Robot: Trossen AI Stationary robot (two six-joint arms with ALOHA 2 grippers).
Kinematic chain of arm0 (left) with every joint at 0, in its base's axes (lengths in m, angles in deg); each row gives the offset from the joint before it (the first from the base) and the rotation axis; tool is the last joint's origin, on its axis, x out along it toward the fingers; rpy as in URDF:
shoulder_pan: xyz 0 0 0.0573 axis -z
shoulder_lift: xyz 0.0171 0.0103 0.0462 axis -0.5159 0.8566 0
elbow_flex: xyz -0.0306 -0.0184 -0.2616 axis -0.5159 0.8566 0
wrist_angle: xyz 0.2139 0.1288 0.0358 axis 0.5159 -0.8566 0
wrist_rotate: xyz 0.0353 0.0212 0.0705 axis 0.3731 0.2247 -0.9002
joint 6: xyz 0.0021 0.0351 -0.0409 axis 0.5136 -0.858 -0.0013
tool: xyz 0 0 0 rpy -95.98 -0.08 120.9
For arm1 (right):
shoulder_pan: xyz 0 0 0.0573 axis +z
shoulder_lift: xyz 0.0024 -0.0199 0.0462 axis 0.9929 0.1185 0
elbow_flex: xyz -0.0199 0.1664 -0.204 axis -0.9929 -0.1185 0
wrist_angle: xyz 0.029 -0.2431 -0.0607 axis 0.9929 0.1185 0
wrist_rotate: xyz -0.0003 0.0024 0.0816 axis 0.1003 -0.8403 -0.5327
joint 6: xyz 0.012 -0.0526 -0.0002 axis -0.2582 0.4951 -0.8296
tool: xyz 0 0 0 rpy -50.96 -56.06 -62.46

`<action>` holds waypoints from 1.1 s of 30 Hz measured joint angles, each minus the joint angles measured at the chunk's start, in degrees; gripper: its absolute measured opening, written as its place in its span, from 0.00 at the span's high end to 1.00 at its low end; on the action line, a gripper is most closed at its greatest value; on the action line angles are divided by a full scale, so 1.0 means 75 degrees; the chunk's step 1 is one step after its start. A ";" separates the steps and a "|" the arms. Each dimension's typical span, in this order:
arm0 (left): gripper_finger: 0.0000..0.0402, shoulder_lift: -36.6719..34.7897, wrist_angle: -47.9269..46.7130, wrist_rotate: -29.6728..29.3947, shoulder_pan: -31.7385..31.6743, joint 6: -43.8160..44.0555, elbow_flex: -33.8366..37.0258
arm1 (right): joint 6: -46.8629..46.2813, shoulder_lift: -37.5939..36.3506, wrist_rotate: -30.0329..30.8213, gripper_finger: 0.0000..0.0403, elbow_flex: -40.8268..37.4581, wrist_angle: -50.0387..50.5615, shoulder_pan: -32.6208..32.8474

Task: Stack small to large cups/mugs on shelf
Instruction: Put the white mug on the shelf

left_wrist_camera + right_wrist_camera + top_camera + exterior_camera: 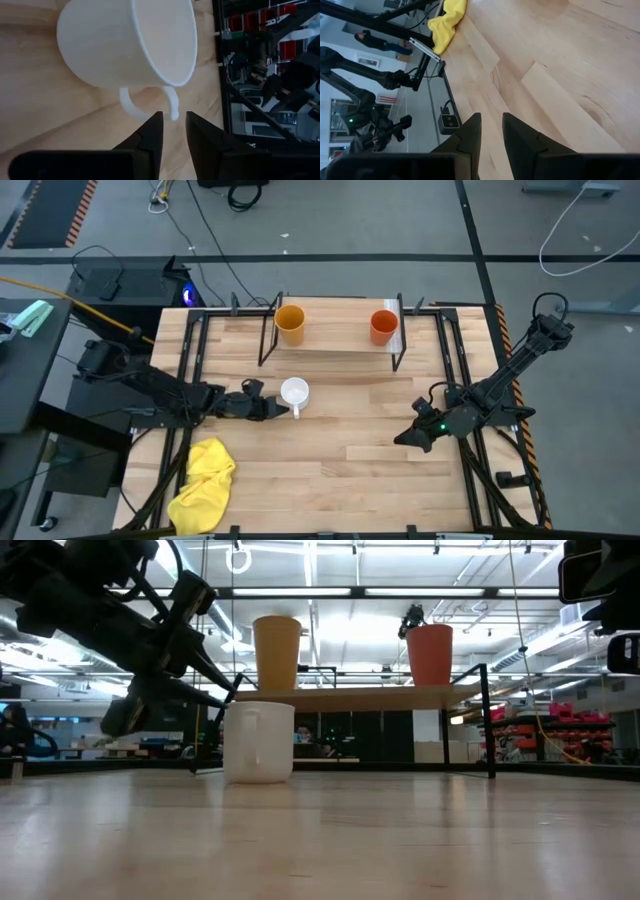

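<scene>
The white mug (pixel 294 392) stands upright on its base on the tabletop in front of the shelf (pixel 335 330), its handle (pixel 147 106) toward the table's near side. On the shelf stand the yellow-orange cup (pixel 290 323) at the left and the red-orange cup (pixel 383 327) at the right, also showing in the low view as the yellow-orange cup (pixel 277 652) and the red-orange cup (pixel 430 654). My left gripper (pixel 279 409) lies low just left of the mug, open, its tips right at the handle. My right gripper (pixel 402 439) waits open over the table's right part. My left gripper (pixel 174 116) comes slanting down from the table's left, its open fingertips (pixel 159 120) right beside the free curve of the mug's handle (pixel 173 107). I cannot tell whether they touch it. The mug stands on the table.
A crumpled yellow cloth (pixel 205 478) lies at the table's near left corner. Black frame rails (pixel 190 370) run along both sides of the table. Bare wood (pixel 350 450) lies between the two grippers and before the shelf's black legs (pixel 400 360).
</scene>
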 joint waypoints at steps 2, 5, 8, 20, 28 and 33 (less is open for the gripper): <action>0.78 0.0063 0.0016 -0.0005 0.0007 0.0072 0.0000 | 0.0031 0.0000 0.0001 0.78 0.0000 0.0003 0.0000; 0.79 0.0213 0.0065 -0.0013 0.0083 0.0165 -0.0003 | 0.0044 0.0000 0.0006 0.78 0.0000 0.0003 0.0000; 0.78 0.0476 0.0127 -0.0005 0.0155 0.0322 -0.0003 | 0.0056 0.0000 0.0024 0.78 0.0000 0.0005 0.0000; 0.79 0.1394 0.1380 -0.0071 0.0073 0.0319 -0.0006 | 0.0056 0.0000 0.0032 0.78 0.0000 0.0035 -0.0003; 0.77 0.1515 0.2095 -0.0092 -0.0127 0.0103 -0.0009 | 0.0105 0.0000 0.0032 0.78 0.0000 0.0035 -0.0003; 0.77 0.1515 0.2105 -0.0069 -0.0215 0.0106 -0.0009 | 0.0115 0.0000 0.0032 0.78 0.0000 0.0035 -0.0003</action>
